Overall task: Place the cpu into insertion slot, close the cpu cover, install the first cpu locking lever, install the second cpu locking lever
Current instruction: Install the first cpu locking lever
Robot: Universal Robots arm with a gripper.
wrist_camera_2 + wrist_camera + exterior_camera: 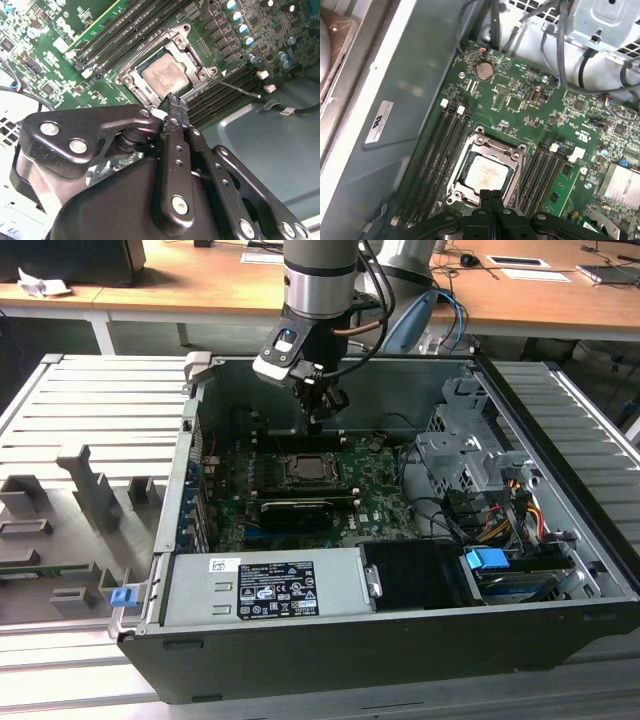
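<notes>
A: Where's the cpu [487, 172]?

B: Seated in the slot [286, 470], mid-board. The cover [463, 161] lies flat round it; shut, I'd say.

A: And the gripper [322, 415]?

B: Fingers pinched together, nothing between them. In the exterior view it hangs at twelve o'clock of the cpu, close above.

A: So which step?

B: Second lever, I'd judge. One lever [235, 86] juts free from the cover's corner, over the memory slots [210, 102]. It calls for a press down and sideways under its hook, clear of the chip.

cpu [487, 175] inside lowered cpu cover [497, 147] — end effector [491, 195] tips together
</notes>
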